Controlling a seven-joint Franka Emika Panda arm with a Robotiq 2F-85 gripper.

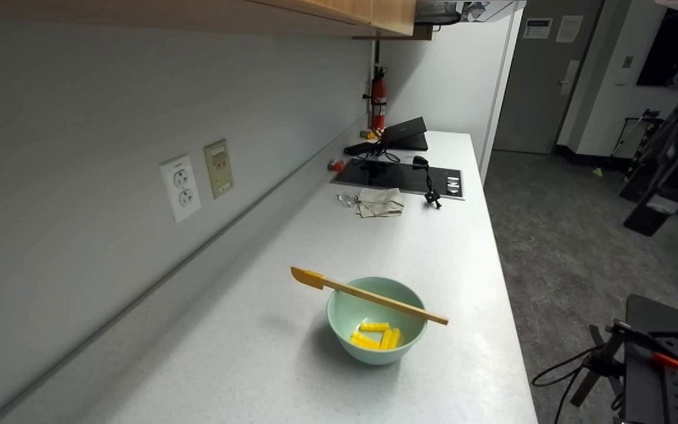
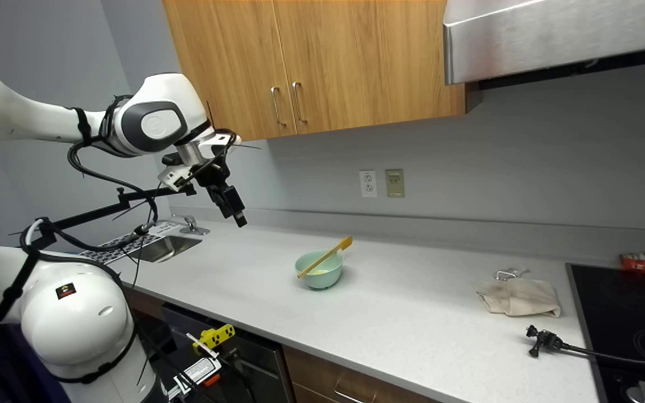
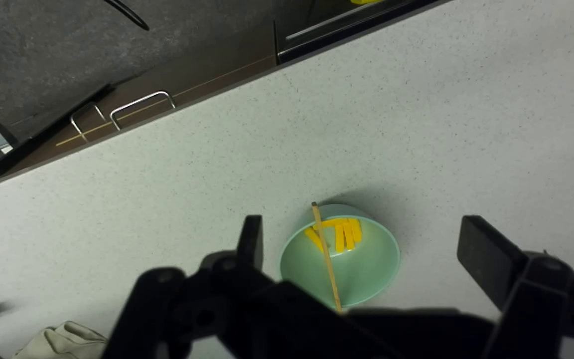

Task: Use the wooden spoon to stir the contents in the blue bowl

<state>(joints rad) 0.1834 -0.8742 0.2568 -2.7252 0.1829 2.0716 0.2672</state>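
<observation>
The blue bowl (image 1: 348, 318) stands upright on the white counter and looks pale green-teal. Across its rim lies the wooden spoon (image 1: 374, 297), its yellow-orange flat end (image 1: 306, 277) jutting past the wall side and its handle end past the opposite side. Several yellow pieces (image 3: 349, 234), the contents, rest on the bowl's floor. High above the counter, my gripper (image 2: 239, 219) is apart from bowl and spoon. In the wrist view the gripper (image 3: 361, 224) has its fingers wide apart, nothing held between them; the bowl shows below. The gripper's body hides the spoon's flat end there.
Farther along the counter are a folded cloth (image 2: 518, 296), a black clamp with a cable (image 2: 546, 341) and a black cooktop (image 1: 395, 176). A sink (image 2: 171, 248) lies at the opposite end. Wooden cabinets (image 2: 356, 61) hang above, and a wall backs the counter.
</observation>
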